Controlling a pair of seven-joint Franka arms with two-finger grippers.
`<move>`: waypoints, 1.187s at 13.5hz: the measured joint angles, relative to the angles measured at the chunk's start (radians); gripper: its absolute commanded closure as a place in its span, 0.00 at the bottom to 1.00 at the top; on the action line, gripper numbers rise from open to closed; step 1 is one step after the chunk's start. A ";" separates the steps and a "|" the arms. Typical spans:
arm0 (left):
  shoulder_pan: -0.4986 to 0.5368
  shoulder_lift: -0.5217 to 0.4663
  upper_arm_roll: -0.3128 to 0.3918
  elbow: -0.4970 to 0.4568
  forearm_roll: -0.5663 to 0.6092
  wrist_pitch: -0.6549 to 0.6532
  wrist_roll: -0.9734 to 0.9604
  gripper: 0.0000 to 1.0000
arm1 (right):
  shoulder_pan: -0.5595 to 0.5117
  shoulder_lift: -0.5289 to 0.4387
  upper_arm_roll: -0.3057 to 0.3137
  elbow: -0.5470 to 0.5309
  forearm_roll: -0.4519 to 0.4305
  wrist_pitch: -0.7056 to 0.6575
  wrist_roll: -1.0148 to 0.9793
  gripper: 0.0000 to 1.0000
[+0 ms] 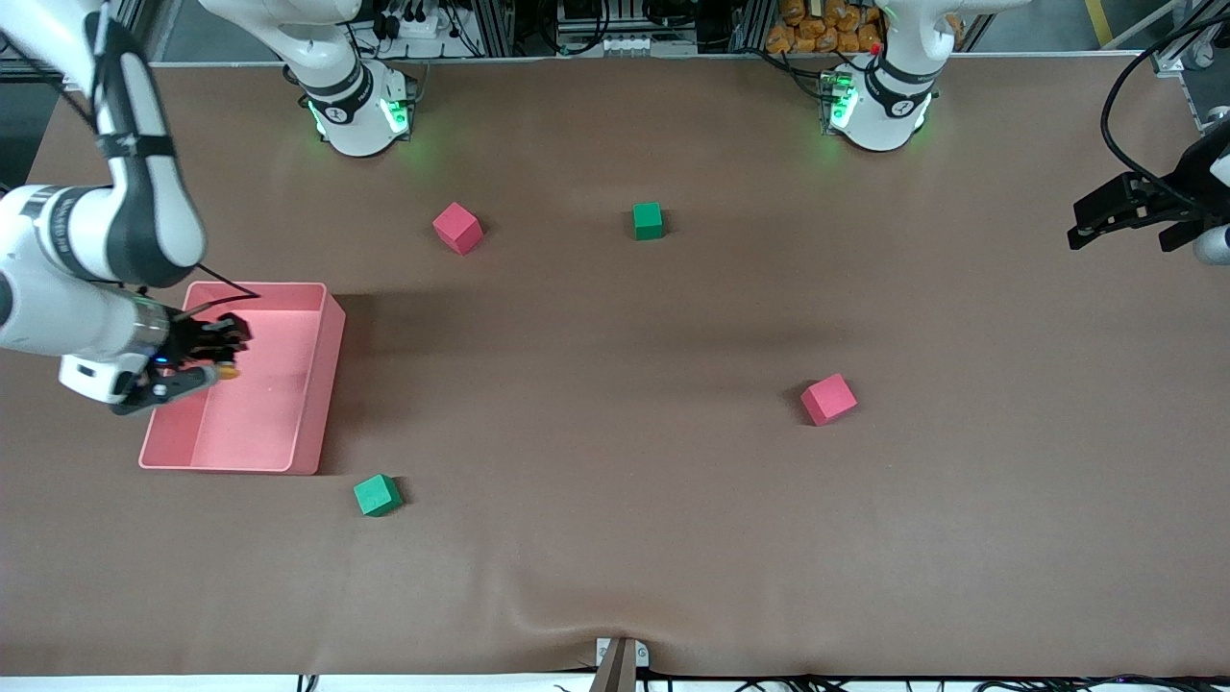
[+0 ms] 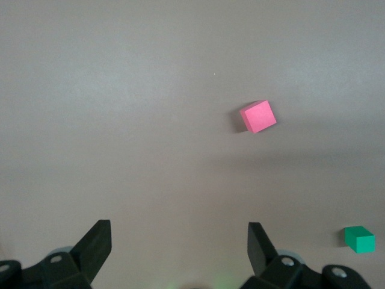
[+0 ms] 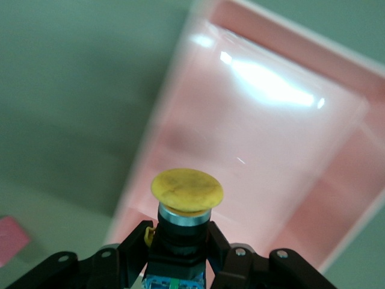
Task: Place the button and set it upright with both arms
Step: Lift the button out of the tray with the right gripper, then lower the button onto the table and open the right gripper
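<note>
The right gripper hangs over the pink tray at the right arm's end of the table, its jaws clamped on the dark body of the button, yellow-orange cap pointing away from the fingers, likely so it can be carried out and stood up. The left gripper waits over bare brown table at the left arm's end, jaws wide apart and empty, with a pink cube and a green cube in its wrist view

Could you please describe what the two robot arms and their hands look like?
Both arms are white and jointed, with dark grey joint caps and green-lit bases. The right arm carries a thin black cable to its black two-finger right hand. The left hand is black too, with wedge-shaped fingers.
</note>
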 measured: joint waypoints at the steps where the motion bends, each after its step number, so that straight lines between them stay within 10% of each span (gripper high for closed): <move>1: -0.001 0.000 0.000 0.000 0.000 0.000 0.001 0.00 | 0.077 0.000 0.003 0.026 0.001 -0.008 0.050 0.92; 7: -0.004 0.000 -0.001 0.000 0.000 -0.001 0.002 0.00 | 0.539 0.211 0.007 0.292 -0.001 0.028 0.651 0.91; 16: -0.004 0.000 -0.001 -0.001 0.000 -0.006 0.002 0.00 | 0.694 0.573 0.001 0.477 -0.001 0.341 1.061 0.82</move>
